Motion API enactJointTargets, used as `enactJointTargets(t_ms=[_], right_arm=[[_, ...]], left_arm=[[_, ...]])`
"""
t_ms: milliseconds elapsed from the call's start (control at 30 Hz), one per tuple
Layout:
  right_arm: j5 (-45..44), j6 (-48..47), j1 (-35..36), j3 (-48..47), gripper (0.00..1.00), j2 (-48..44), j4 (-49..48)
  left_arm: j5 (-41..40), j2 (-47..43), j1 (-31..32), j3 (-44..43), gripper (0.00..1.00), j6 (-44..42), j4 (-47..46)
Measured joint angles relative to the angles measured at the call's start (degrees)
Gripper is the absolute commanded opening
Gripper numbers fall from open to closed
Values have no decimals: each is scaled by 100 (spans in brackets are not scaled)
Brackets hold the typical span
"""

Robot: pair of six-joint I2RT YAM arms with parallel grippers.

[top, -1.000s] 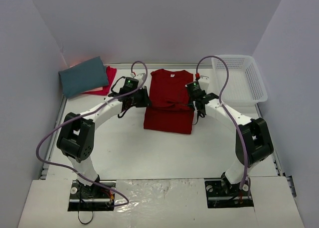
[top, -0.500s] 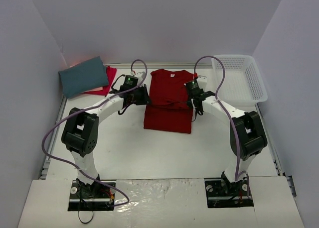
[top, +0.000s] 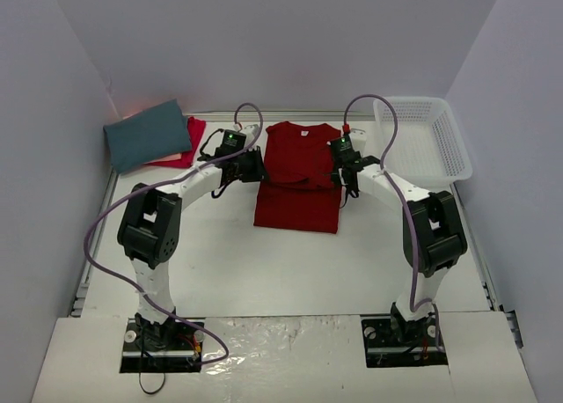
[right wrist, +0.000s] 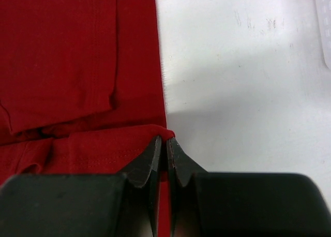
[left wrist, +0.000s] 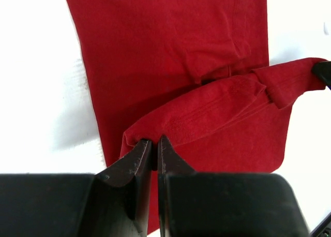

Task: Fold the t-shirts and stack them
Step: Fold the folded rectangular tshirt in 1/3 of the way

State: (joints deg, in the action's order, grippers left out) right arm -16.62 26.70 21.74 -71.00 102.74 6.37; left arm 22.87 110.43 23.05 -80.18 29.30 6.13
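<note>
The deep red t-shirt (top: pixel 299 179) lies in the middle of the table, its lower part lifted and doubled over toward the collar. My left gripper (top: pixel 258 170) is shut on the left end of the lifted hem (left wrist: pixel 196 115). My right gripper (top: pixel 339 176) is shut on the right end of that hem (right wrist: pixel 103 149). The slate-teal t-shirt (top: pixel 147 135) lies folded at the back left, on top of the pinkish-red t-shirt (top: pixel 185 148), of which only an edge shows.
A white mesh basket (top: pixel 422 139) stands at the back right. Grey walls close the table on three sides. The arms' cables loop above the shirt's sides.
Both grippers have carried the red shirt's hem farther toward the collar, away from the arm bases. The fold has grown shorter front to back.
</note>
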Motion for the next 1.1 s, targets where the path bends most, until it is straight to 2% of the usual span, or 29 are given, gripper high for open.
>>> enactJointTargets(t_ms=[300,967,1033,1100], right_arm=[[44,-55,-7,-127,0,400,-87],[66,-109,-76,-175,0,476,-160],[70,-111,-83,-190,14,549,-184],[87,-120,-94,-216,21,625,-188]], left_arm=[[0,205,-37,-142,2,-61,9],[87,619,-74,-385,3,-72,24],[87,654,-81,-387,9,-79,28],[87,682,-90,-404,16,-87,39]])
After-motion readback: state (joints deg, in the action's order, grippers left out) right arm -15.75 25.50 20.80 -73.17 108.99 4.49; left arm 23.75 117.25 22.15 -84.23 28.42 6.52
